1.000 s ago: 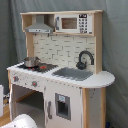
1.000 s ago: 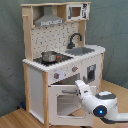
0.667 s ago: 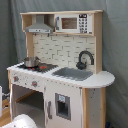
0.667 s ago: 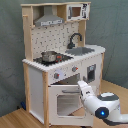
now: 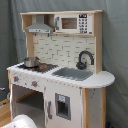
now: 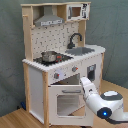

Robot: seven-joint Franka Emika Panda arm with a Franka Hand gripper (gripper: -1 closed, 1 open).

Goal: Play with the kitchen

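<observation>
The kitchen (image 5: 62, 70) (image 6: 62, 55) is a tall white and light-wood toy with a hood (image 6: 50, 20), a microwave (image 6: 77, 11), a black faucet (image 6: 75, 39) and a grey sink (image 6: 82, 50). A small metal pot (image 6: 49, 56) sits on the stovetop. The windowed oven door (image 6: 67, 102) is open below two knobs (image 6: 56, 76). In the second exterior view my white arm reaches in from the lower right, and its gripper (image 6: 84, 81) is at the oven door's upper right corner. In the first exterior view only a white part of the arm (image 5: 20, 121) shows at the bottom left.
A grey curtain (image 5: 115, 55) hangs behind the kitchen. The kitchen stands on a wooden floor (image 6: 20, 117). A small windowed cabinet door (image 5: 62, 105) sits under the sink, and the rounded counter end (image 5: 102, 79) juts out on the first exterior view's right.
In the second exterior view the arm has shifted a little to the right and up. The kitchen and the pot have not moved.
</observation>
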